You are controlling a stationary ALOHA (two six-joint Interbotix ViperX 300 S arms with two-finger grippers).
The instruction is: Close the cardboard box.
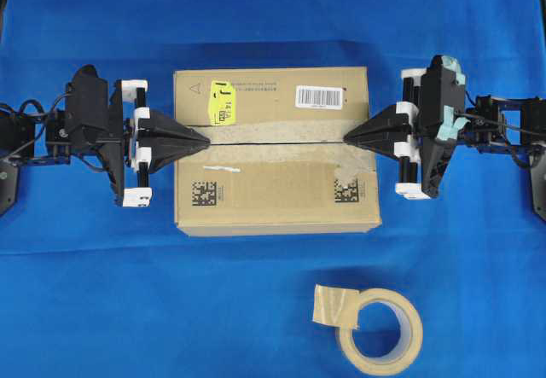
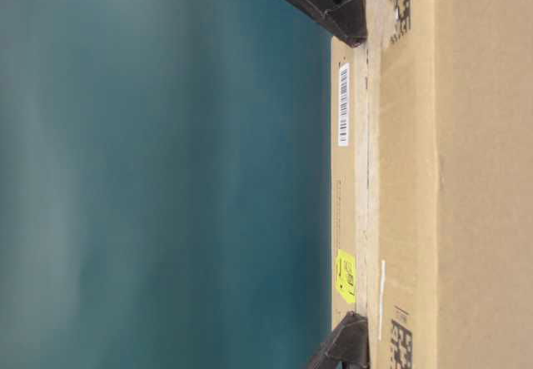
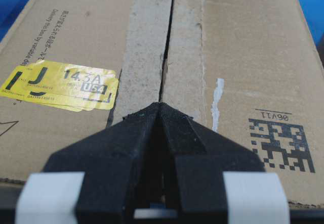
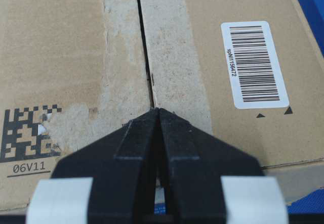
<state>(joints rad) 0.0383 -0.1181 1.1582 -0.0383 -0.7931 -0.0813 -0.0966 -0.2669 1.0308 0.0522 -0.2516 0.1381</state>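
left end effector (image 1: 205, 137) sits with its fingers pressed together into a point, the tip resting at the left end of the centre seam of the cardboard box (image 1: 277, 149). it pinches nothing. the box lies in the middle of the blue surface (image 1: 102, 310), between the two arms. its two long flaps are folded flat and meet along a thin dark gap, with worn old tape strips (image 3: 147, 42) on both sides of that gap. a yellow sticker (image 1: 222, 102) marks the far flap toward the left, a barcode label (image 1: 319, 96) the same flap toward the right. right end effector (image 1: 348, 138) mirrors the left, fingers together and empty, tip at the right end of the seam.

by the look of it the closing is essentially done: both top flaps lie level and nothing stands up. what may be left is only pulling the arms away. a tape roll (image 1: 380, 327) lies well apart at the near edge.

the inner flaps are hidden under the top ones. the table-level view is turned sideways and cuts off most of the box, so whether the tips truly press down i cannot say for certain.
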